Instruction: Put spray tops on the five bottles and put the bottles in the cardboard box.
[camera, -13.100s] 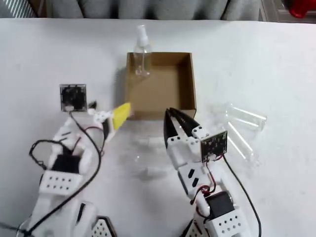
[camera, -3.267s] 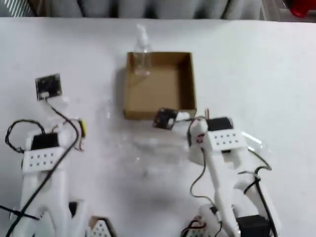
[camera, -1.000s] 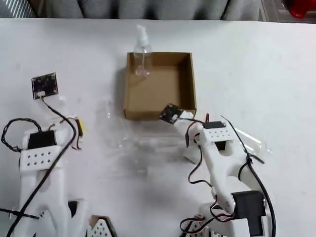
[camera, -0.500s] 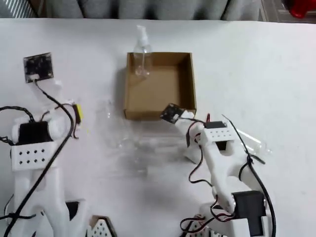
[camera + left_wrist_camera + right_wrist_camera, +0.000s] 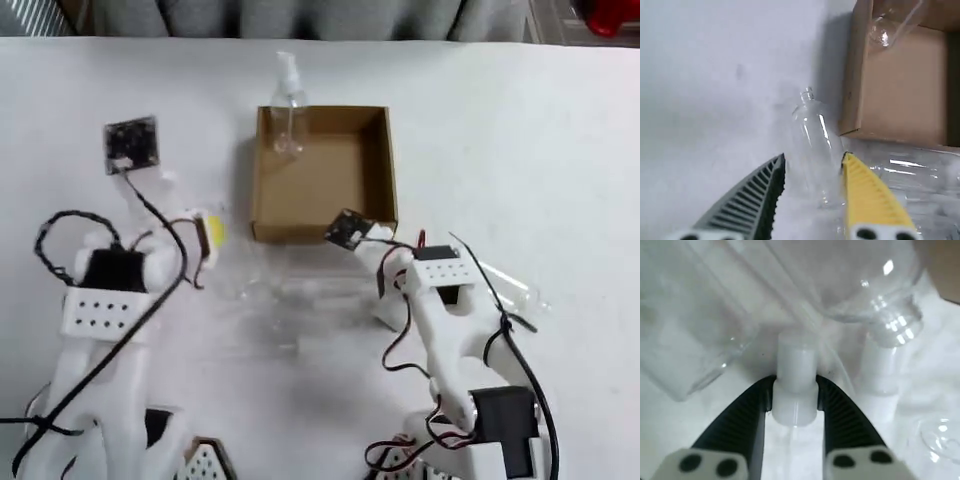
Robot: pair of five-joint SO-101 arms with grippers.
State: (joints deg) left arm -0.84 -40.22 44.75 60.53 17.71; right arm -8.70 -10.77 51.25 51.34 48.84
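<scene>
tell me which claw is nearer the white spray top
Right. The right claw is clamped on the white spray top, a finger against each side. The left claw is open, off by an uncapped bottle lying beside the cardboard box.

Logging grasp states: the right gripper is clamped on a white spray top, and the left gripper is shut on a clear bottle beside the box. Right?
Not quite. The left gripper is open, not shut: the left wrist view shows its fingers on either side of the clear bottle beside the cardboard box. The right gripper is indeed clamped on the white spray top.
</scene>
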